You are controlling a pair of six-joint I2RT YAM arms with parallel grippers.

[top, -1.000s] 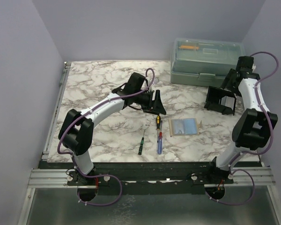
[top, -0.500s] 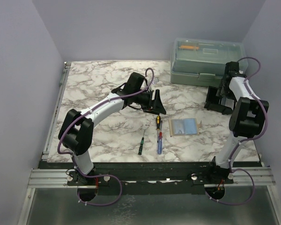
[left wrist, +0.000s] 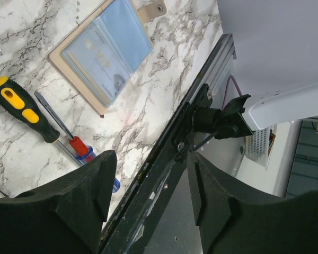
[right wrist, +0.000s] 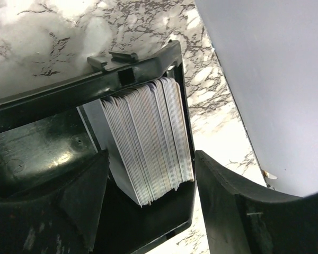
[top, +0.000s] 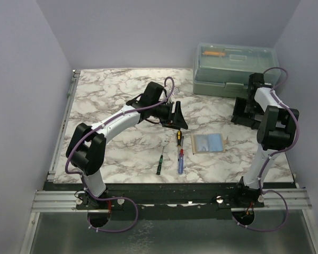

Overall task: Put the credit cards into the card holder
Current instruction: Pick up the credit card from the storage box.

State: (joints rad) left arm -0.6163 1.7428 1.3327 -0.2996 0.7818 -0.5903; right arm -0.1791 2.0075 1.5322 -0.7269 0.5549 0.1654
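The card holder (top: 208, 142) lies open and flat on the marble table, tan with bluish clear pockets. In the left wrist view (left wrist: 103, 50) its snap tab points away. A stack of credit cards (right wrist: 148, 137) stands on edge in a black tray (right wrist: 37, 153) at the right (top: 243, 115). My right gripper (right wrist: 151, 193) is open just above the tray, one finger on each side of the stack's near end, not touching it. It is mostly hidden by its arm in the top view. My left gripper (top: 177, 117) is open and empty, hovering left of the card holder (left wrist: 151, 196).
A translucent green toolbox (top: 234, 69) stands at the back right, behind the black tray. A yellow-and-black screwdriver (top: 178, 136), a red-and-blue one (top: 180, 160) and a green one (top: 159, 164) lie left of the card holder. The right wall is close to the tray.
My right wrist has swung left and down over the black tray. The left arm and the card holder have not moved.
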